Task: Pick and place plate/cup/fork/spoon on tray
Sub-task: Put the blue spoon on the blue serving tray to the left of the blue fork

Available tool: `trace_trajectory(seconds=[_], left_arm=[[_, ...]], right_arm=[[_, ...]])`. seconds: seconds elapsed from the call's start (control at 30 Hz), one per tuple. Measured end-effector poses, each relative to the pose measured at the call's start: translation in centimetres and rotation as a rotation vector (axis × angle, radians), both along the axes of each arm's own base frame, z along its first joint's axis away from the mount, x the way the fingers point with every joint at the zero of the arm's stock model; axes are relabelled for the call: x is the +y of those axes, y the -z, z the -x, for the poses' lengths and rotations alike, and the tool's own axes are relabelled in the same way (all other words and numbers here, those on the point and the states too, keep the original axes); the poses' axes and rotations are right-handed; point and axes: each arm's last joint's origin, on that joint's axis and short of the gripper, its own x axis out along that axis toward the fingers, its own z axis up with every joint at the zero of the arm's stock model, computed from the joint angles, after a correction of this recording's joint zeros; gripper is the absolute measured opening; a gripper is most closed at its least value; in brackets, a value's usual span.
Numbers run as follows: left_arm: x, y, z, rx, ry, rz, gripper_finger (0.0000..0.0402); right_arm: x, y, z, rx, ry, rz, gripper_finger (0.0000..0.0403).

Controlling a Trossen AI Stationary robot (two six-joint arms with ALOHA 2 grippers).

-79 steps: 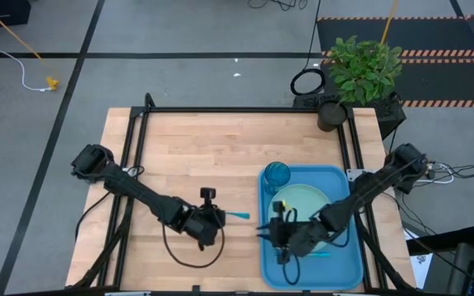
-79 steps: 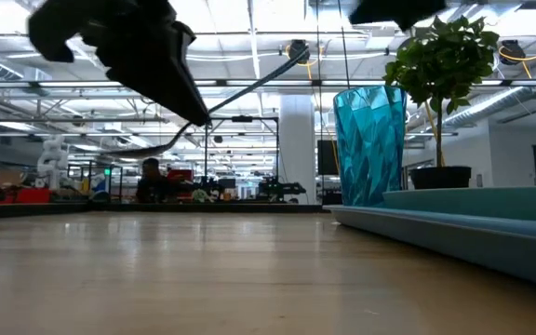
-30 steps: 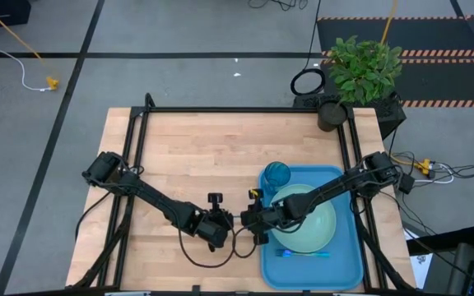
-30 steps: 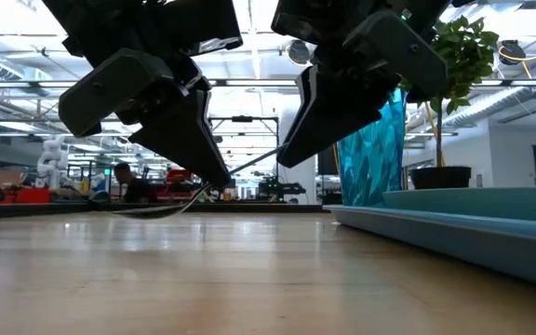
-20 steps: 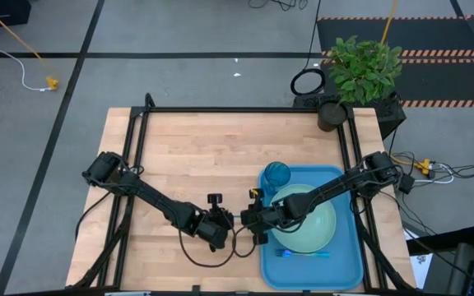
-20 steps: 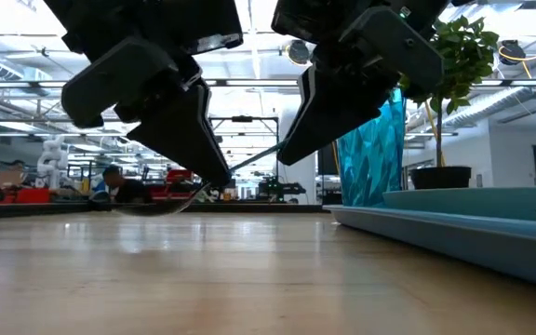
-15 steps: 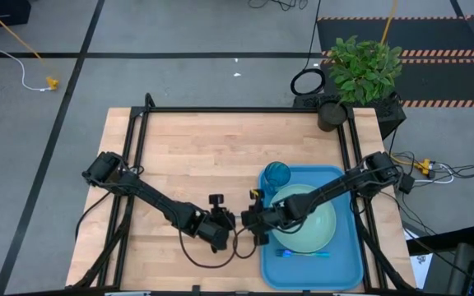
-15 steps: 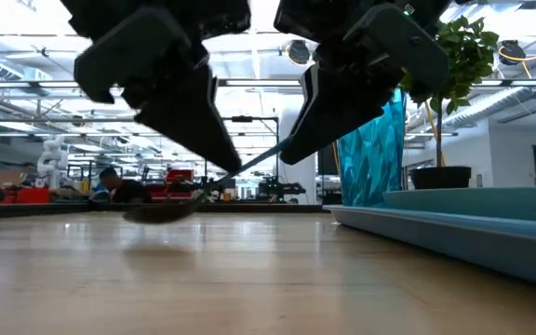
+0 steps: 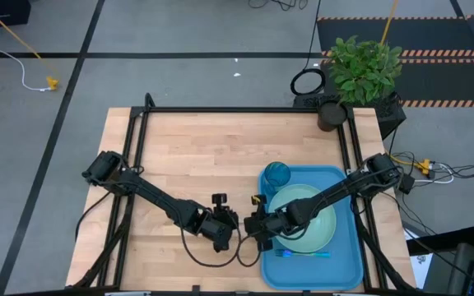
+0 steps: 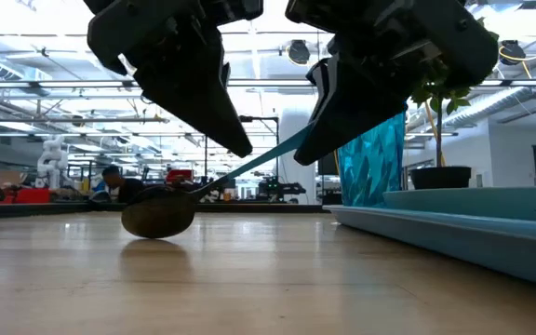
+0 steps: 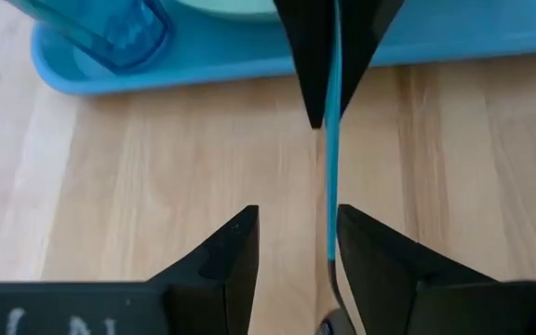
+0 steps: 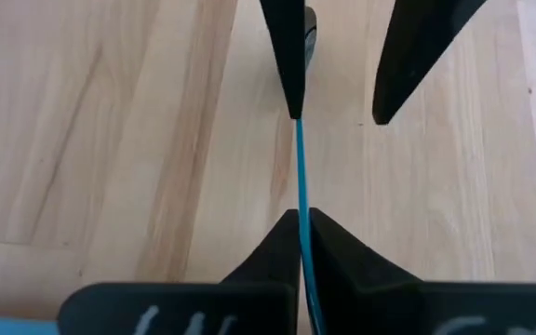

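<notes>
The spoon, with a dark bowl (image 10: pixel 158 216) and a light blue handle (image 10: pixel 249 166), slants over the bare wood just left of the blue tray (image 9: pixel 352 256). My right gripper (image 12: pixel 301 244) is shut on the handle's upper end. My left gripper (image 11: pixel 294 244) stands open astride the handle lower down, which runs close along one finger (image 11: pixel 370 256). On the tray are the pale green plate (image 9: pixel 319 224), the teal cup (image 9: pixel 276 174) and the fork (image 9: pixel 304 253). My right gripper pinches the spoon's handle near its free end (image 12: pixel 299 191) between its two fingers. The fingers slant down from the tray's side and lie along the handle. The spoon slopes down from the hold, its bowl low at the table top. My left gripper: whether its finger touches the handle cannot be told.
A potted plant (image 9: pixel 362 67) stands at the table's far right corner. A black frame (image 9: pixel 220 111) runs along the table's edges. Bare wood spreads over the table's left and far parts.
My left gripper has come down a little, its fingers now open astride the spoon's handle. The spoon's bowl end has sunk toward the table and shows rounder, while the handle's upper end is now in my right gripper.
</notes>
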Motion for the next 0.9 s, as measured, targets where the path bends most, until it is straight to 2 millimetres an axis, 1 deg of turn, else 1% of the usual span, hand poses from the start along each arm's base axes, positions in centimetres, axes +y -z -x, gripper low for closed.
trace_trajectory(seconds=[0.17, 0.3, 0.57, 0.67, 0.9], left_arm=[[0.2, 0.3, 0.1, 0.030, 0.001, 0.037, 0.0147], [0.0, 0.3, 0.1, 0.041, 0.033, 0.083, 0.0133], [0.0, 0.3, 0.1, 0.044, 0.032, 0.087, 0.0102], [0.0, 0.3, 0.1, 0.042, 0.032, 0.087, 0.0098], [0.2, 0.4, -0.4, -0.003, 0.055, 0.124, 0.0097]], right_arm=[[0.3, 0.0, 0.1, -0.003, -0.046, 0.049, 0.0001], [1.0, -0.1, 0.6, -0.024, -0.088, 0.191, 0.0000], [3.2, -0.3, 1.8, -0.060, -0.184, 0.418, 0.0000], [3.7, -0.3, 2.0, -0.060, -0.215, 0.438, 0.0000], [3.7, -0.3, 2.1, -0.067, -0.201, 0.467, 0.0000]])
